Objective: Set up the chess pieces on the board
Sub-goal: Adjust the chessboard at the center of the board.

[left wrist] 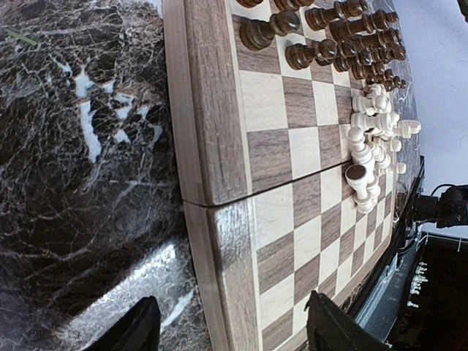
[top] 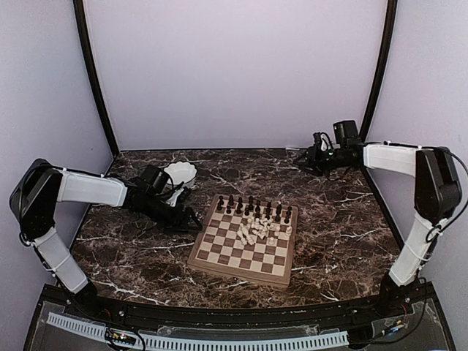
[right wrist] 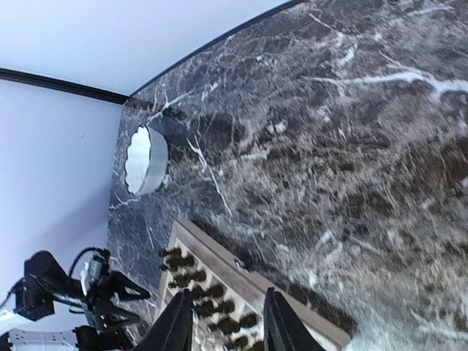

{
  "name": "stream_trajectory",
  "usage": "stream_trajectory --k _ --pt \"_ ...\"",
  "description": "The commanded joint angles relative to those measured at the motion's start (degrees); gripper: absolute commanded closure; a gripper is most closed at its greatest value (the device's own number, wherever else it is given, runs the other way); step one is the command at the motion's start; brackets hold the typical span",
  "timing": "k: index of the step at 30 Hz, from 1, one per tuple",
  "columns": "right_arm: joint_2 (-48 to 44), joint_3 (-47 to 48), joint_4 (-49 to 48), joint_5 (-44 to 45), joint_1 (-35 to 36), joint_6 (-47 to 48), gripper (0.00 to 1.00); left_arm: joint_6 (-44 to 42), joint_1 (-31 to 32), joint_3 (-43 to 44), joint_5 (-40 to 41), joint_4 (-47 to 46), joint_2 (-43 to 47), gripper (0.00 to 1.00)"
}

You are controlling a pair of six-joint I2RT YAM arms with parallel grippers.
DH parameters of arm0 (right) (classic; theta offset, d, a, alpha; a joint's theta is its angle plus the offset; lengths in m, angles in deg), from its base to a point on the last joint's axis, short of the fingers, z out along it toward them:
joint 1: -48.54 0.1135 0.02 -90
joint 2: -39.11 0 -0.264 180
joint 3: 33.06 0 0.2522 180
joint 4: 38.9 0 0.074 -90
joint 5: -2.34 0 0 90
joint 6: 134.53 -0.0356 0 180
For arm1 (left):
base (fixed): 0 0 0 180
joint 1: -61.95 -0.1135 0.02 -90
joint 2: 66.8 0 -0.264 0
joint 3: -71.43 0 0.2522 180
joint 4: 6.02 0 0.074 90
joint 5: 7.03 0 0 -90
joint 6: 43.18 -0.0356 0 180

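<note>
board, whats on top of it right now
On the board, dark pieces stand in two rows along the far edge, and cream pieces are bunched mid-board, some toppled. The squares beneath that bunch are covered, so what lies under it cannot be told.

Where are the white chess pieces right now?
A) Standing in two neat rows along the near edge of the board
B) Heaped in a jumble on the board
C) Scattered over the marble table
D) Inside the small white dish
B: the white pieces lie in a tangled heap on the board, just in front of the dark pieces, which stand in rows along its far edge.
</note>
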Motion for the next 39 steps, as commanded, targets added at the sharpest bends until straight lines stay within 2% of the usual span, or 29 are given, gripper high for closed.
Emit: stream_trajectory --k 1,6,12,15,20,31,39 --pt "-9.6 -16.0 2.9 9.2 0.7 1.9 0.66 -1.9 -0.1 -1.1 -0.7 1.8 3.5 0.29" --pt "-18.9 -30.4 0.5 10.7 1.1 -0.9 0.66 -0.8 0.1 -3.4 -2.5 -0.4 4.2 0.31" --pt "-19.0 -34.4 0.5 10.3 3.2 0.5 0.72 0.2 2.0 -5.7 -4.0 -3.1 3.2 0.35" --pt "-15.8 -33.9 -0.3 9.8 4.6 1.1 0.77 0.5 3.8 -5.8 -4.6 -3.9 2.4 0.4" --pt "-10.4 -31.3 -1.2 10.1 5.8 1.6 0.82 0.8 6.6 -5.4 -5.9 -5.0 0.5 0.44" --pt "-3.7 -22.6 1.4 9.3 6.0 4.5 0.83 2.0 9.7 -3.6 -4.2 -5.4 -1.6 0.38" --pt "-4.0 -20.6 4.0 9.9 6.0 6.4 0.82 1.6 10.2 -3.5 -3.3 -4.5 -0.6 0.38"
